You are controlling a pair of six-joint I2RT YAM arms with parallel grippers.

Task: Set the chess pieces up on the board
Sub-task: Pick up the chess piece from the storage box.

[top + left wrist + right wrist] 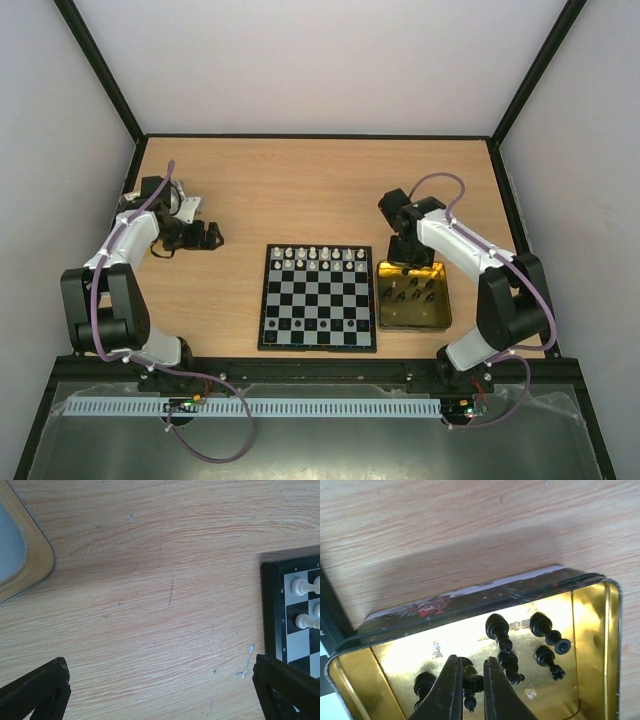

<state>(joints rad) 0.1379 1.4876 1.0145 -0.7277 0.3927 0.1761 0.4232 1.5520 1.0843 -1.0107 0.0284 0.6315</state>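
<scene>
**White placed, black partly still in tin**

Top: white pieces (318,258) fill the far rows of the board (320,300). Some black pieces (412,292) lie in the tin (413,327).
Left wrist: left gripper (160,662) is empty over the table (150,580), jaws wide apart.
Right wrist: right gripper (469,660) has its jaws narrowed around one black piece (472,677). Cannot tell if it's clamped.

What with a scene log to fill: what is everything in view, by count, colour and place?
Wooden table: one, light brown, under everything.
Small square black-and-white checked chessboard: one, table centre.
Tiny white chess pieces: two rows, board's far edge; exact count unclear.
Shallow gold metal tin: one, just right of the board.
Tiny black chess pieces: at least six, lying in the tin; others on the board.
Rounded-corner metal lid: one, grey, tan rim, left of board.
Left hand: one, black, open, over bare table.
Right hand: one, black, above the tin, fingers flanking one black piece; grip unclear.
</scene>
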